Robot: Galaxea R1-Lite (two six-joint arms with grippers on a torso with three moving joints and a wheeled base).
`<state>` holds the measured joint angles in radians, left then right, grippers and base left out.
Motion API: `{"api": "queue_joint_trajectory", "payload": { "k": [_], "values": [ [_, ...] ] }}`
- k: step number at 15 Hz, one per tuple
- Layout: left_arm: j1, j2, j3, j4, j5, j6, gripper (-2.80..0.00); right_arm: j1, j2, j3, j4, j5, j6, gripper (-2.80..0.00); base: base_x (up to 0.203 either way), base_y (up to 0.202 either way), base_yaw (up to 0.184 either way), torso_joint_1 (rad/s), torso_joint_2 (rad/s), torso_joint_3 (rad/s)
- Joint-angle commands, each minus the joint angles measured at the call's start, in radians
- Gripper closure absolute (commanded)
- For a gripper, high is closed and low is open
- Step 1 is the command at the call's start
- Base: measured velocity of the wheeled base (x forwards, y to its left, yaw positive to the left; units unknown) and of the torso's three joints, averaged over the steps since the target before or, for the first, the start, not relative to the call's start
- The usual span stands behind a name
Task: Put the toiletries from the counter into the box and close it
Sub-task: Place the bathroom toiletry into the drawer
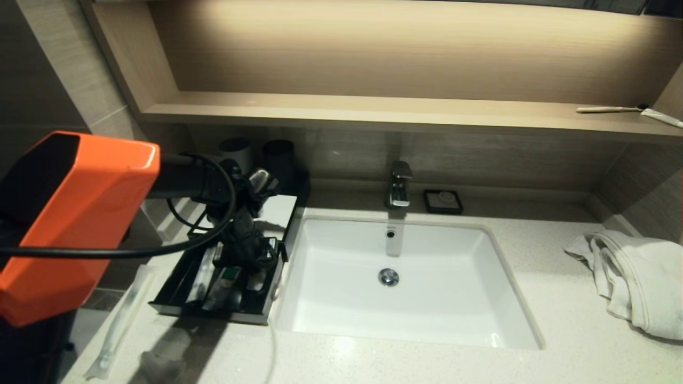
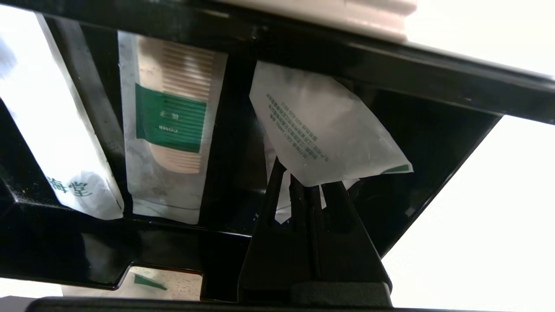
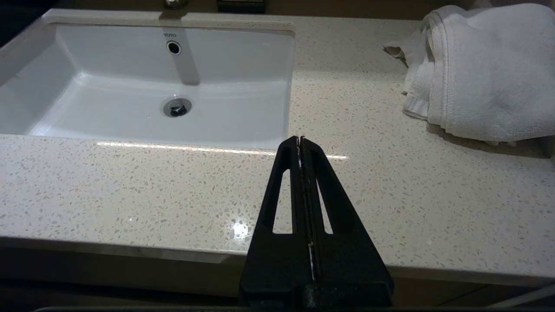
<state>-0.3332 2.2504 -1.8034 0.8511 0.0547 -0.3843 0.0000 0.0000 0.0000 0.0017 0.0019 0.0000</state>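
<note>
The black box [image 1: 277, 213] with a white top panel stands left of the sink, its drawer [image 1: 213, 312] pulled out toward me. My left gripper [image 1: 251, 261] hangs over the drawer's sink-side compartment, and in the left wrist view it [image 2: 310, 184] is shut on the corner of a white sachet [image 2: 321, 130]. A comb packet [image 2: 169, 143] and a white packet [image 2: 56, 130] lie in the other compartments. The long stick-like packet [image 1: 120, 320] lies on the counter [image 1: 533, 330] left of the drawer, with a wrinkly sachet [image 1: 160, 367] near its front end. My right gripper [image 3: 300, 138] is shut and holds nothing.
The white sink [image 1: 453, 298] fills the middle, with a faucet [image 1: 399, 184] and a black soap dish [image 1: 443, 201] behind it. A white towel [image 1: 635, 282] lies at the right. Two dark cups [image 1: 278, 157] stand behind the box. A toothbrush and tube [image 1: 608, 109] rest on the wooden shelf.
</note>
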Motion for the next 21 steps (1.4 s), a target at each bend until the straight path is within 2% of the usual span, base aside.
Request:
{"api": "queue_joint_trajectory", "payload": {
  "k": [1,6,7,16,18,20,21],
  "values": [
    [0.0,0.009,-0.004,0.002,0.001,-0.002,0.0,0.0,0.0,0.0,0.0,0.0,0.0,0.0,0.0,0.0,0.0,0.0,0.0,0.0],
    [0.0,0.011,-0.02,0.006,0.002,-0.002,0.0,0.0,0.0,0.0,0.0,0.0,0.0,0.0,0.0,0.0,0.0,0.0,0.0,0.0],
    [0.0,0.01,-0.02,0.006,0.002,-0.004,-2.8,0.0,0.0,0.0,0.0,0.0,0.0,0.0,0.0,0.0,0.0,0.0,0.0,0.0],
    [-0.001,-0.047,-0.02,0.009,0.003,-0.004,-2.8,0.0,0.0,0.0,0.0,0.0,0.0,0.0,0.0,0.0,0.0,0.0,0.0,0.0],
    [-0.001,-0.063,-0.021,0.011,0.026,-0.002,-2.8,0.0,0.0,0.0,0.0,0.0,0.0,0.0,0.0,0.0,0.0,0.0,0.0,0.0],
    [-0.001,-0.073,-0.021,0.021,0.084,-0.001,-2.8,0.0,0.0,0.0,0.0,0.0,0.0,0.0,0.0,0.0,0.0,0.0,0.0,0.0],
    [-0.001,-0.081,-0.02,0.023,0.086,-0.002,-2.8,0.0,0.0,0.0,0.0,0.0,0.0,0.0,0.0,0.0,0.0,0.0,0.0,0.0]
  ]
}}
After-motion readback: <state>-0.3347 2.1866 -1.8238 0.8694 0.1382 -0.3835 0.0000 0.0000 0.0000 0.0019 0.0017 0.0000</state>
